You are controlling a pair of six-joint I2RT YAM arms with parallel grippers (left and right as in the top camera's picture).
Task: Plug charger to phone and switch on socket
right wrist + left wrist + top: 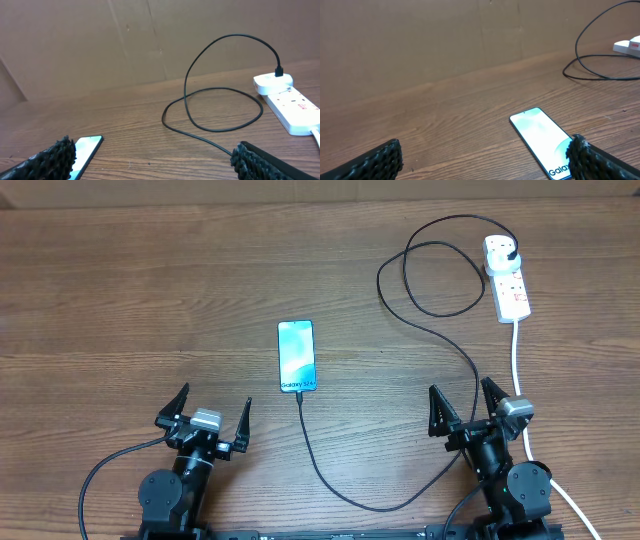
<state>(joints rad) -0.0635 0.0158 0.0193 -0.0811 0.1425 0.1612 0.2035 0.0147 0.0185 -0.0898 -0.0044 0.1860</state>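
Both open, left gripper and right gripper sit at the table's near edge. Slim teal-screened smartphone lies mid-table, thin black charger cable at its end; white power strip, far-right corner, wants a square switch press.

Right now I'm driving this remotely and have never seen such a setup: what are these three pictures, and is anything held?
You steer two robot arms at a wooden table. One picture looks straight down; the other two come from a camera on each wrist, so the dark ribbed shapes in their lower corners belong to that arm itself. The left fingers and the right fingers are spread open and hold nothing. On the table lie a phone and a thin black cable, which runs from the phone's near edge to a plug in the white power strip. Its switches are too small to read.
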